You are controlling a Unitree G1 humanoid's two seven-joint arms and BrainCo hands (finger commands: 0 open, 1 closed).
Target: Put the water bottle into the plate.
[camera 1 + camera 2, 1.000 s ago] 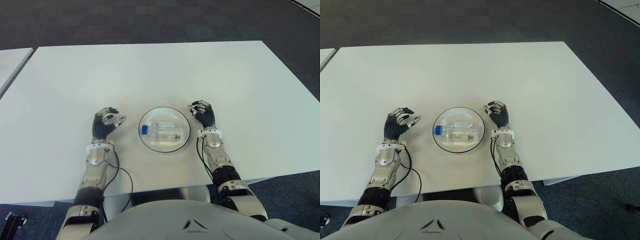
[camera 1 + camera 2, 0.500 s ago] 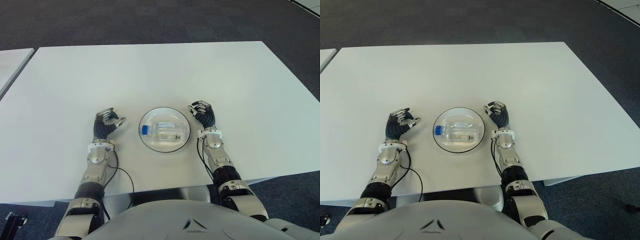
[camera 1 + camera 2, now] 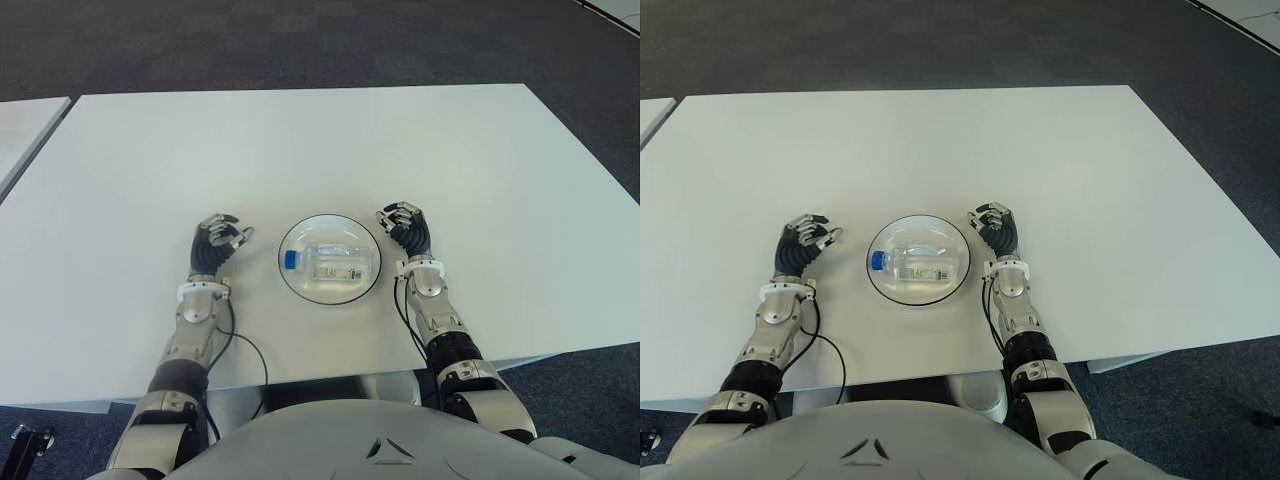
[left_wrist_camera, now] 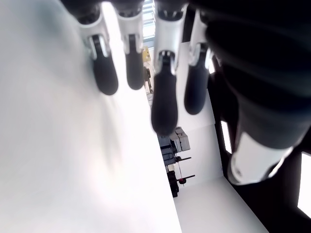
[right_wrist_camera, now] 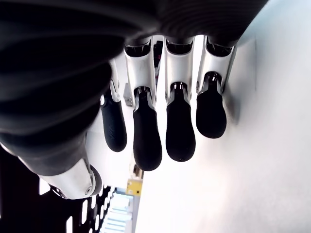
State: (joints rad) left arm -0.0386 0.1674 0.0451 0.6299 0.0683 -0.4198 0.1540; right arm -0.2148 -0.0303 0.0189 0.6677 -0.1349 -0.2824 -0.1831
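A clear water bottle (image 3: 335, 262) with a blue cap (image 3: 289, 259) lies on its side inside the round white plate (image 3: 330, 226), cap pointing to my left. My left hand (image 3: 219, 240) shows just left of the plate, a small gap away, holding nothing. My right hand (image 3: 404, 224) shows close beside the plate's right rim, also holding nothing. In the left wrist view the fingers (image 4: 164, 107) hang loosely over the white tabletop. The right wrist view shows relaxed fingers (image 5: 181, 131) with nothing between them and the thumb.
The white table (image 3: 300, 150) stretches wide beyond the plate. A second white table's corner (image 3: 20, 125) shows at far left. Dark carpet surrounds both. A black cable (image 3: 245, 352) loops from my left wrist near the front edge.
My left hand has shifted slightly toward the plate. The bottle, the plate and my right hand have not moved.
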